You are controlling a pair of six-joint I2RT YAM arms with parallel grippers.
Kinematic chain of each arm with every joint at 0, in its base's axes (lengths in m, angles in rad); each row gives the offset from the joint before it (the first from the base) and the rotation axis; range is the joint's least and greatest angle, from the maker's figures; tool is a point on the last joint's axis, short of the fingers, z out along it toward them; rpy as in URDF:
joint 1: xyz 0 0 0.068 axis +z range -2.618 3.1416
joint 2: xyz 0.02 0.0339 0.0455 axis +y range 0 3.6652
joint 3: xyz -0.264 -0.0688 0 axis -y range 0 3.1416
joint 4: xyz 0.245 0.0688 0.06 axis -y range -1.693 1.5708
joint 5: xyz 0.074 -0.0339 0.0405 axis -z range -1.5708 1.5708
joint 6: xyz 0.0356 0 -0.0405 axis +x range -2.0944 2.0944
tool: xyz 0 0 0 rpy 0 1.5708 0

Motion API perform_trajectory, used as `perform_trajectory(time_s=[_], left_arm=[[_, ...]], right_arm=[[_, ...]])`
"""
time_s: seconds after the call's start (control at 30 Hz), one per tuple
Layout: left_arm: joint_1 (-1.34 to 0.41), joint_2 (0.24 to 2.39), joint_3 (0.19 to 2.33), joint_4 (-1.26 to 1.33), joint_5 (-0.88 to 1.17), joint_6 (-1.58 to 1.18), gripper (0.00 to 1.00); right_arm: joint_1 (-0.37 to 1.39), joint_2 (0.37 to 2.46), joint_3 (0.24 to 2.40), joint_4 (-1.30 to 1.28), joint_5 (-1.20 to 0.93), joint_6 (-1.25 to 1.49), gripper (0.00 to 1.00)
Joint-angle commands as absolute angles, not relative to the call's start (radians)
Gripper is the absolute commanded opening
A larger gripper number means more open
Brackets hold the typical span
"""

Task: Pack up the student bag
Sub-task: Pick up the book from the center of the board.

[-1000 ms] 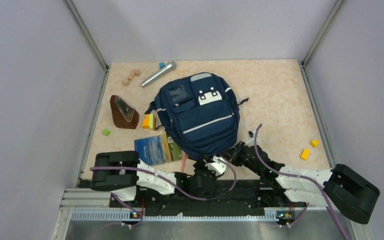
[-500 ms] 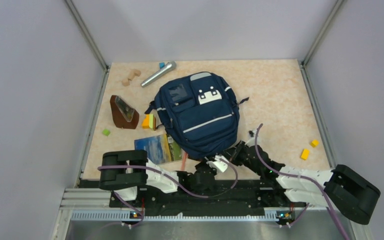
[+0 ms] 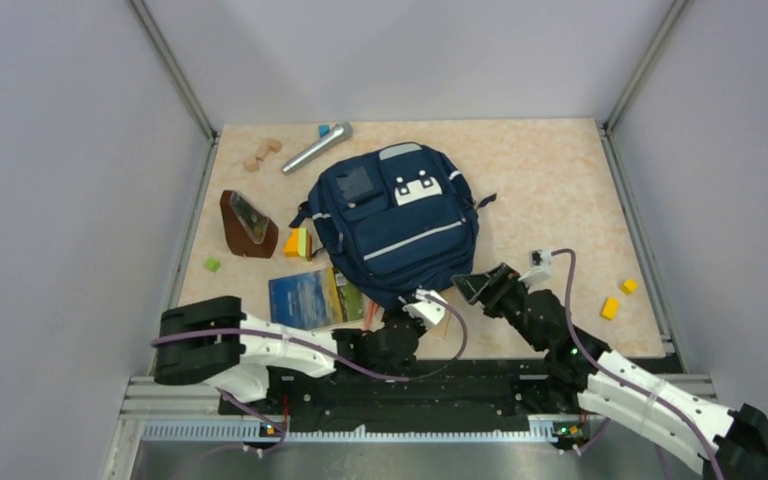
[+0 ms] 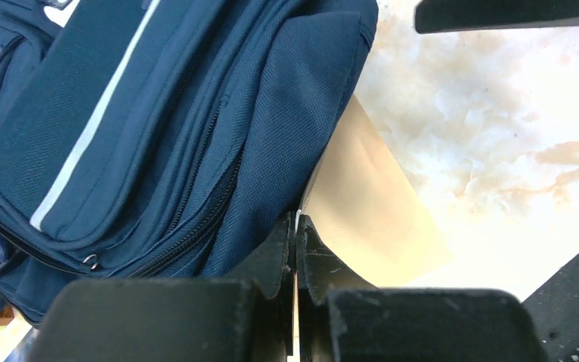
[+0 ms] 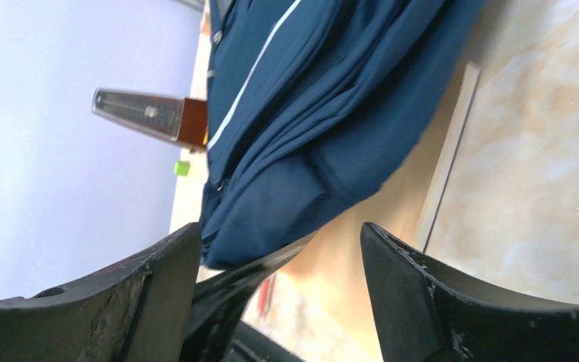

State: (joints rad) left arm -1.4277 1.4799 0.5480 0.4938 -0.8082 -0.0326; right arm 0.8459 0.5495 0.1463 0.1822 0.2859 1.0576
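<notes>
The student bag [image 3: 400, 225] lies flat mid-table, a navy backpack with grey stripes and a white patch. A thin beige sheet [image 4: 369, 204] sticks out from under its near edge. My left gripper [image 3: 428, 303] is at that edge, and the left wrist view shows the left gripper [image 4: 296, 226] shut on the sheet's edge, right beside the bag [image 4: 158, 113]. My right gripper [image 3: 468, 284] hovers just right of it, open. In the right wrist view the right gripper [image 5: 279, 234] has nothing between its fingers, and the bag [image 5: 332, 113] and sheet [image 5: 392, 219] lie ahead.
A picture book [image 3: 315, 297] lies left of the bag's near corner. Further left are a brown wedge-shaped metronome [image 3: 248, 224], an orange and green block [image 3: 298, 243] and a green cube [image 3: 212, 264]. A silver microphone [image 3: 317, 147] and wooden blocks [image 3: 262, 153] lie at the back left; yellow blocks [image 3: 618, 298] at right.
My left gripper has shut and pushed forward to the bag's near edge. My right gripper has opened and risen. The bag shifted slightly away.
</notes>
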Motion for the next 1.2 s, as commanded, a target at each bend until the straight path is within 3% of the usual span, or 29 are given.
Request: perform_trajectory(time_s=[0.0, 0.33, 0.6, 0.87, 1.17], left_arm=[[-1.398, 1.326, 0.604, 0.470, -0.785, -0.091, 0.00], [-1.379, 1.130, 0.583, 0.396, -0.650, -0.145, 0.00], [-1.376, 1.086, 0.580, 0.352, -0.670, -0.160, 0.00], [-1.367, 0.935, 0.574, 0.308, -0.731, -0.152, 0.00], [-1.249, 0.759, 0.642, 0.240, -0.577, -0.095, 0.00]], right_arm=[[0.780, 0.485, 0.173, 0.033, 0.284, 1.016, 0.79], [0.743, 0.487, 0.085, 0.106, 0.172, 1.075, 0.83], [0.743, 0.397, 0.104, 0.053, 0.156, 1.098, 0.83], [0.744, 0.344, 0.240, -0.118, 0.256, 0.898, 0.84], [0.743, 0.352, 0.323, -0.087, 0.333, 0.792, 0.85]])
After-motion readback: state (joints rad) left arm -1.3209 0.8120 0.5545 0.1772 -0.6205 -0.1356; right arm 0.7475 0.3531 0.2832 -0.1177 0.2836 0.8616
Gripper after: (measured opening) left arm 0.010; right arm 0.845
